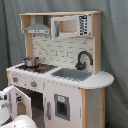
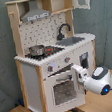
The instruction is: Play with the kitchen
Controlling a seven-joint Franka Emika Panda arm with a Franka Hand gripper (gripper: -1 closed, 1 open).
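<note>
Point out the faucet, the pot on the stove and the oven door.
faucet (image 1: 83, 58), first exterior view, on the black curved spout.
pot (image 2: 36, 50), second exterior view, on its metal side wall.
oven door (image 2: 62, 90), second exterior view, on the window pane.

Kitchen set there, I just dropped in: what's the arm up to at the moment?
The Franka arm's gripper is at the top edge of the oven door on the toy kitchen. In the first exterior view the door stands swung partly out from the cabinet front. A small pot sits on the stove, and the sink with its black faucet is untouched.
</note>
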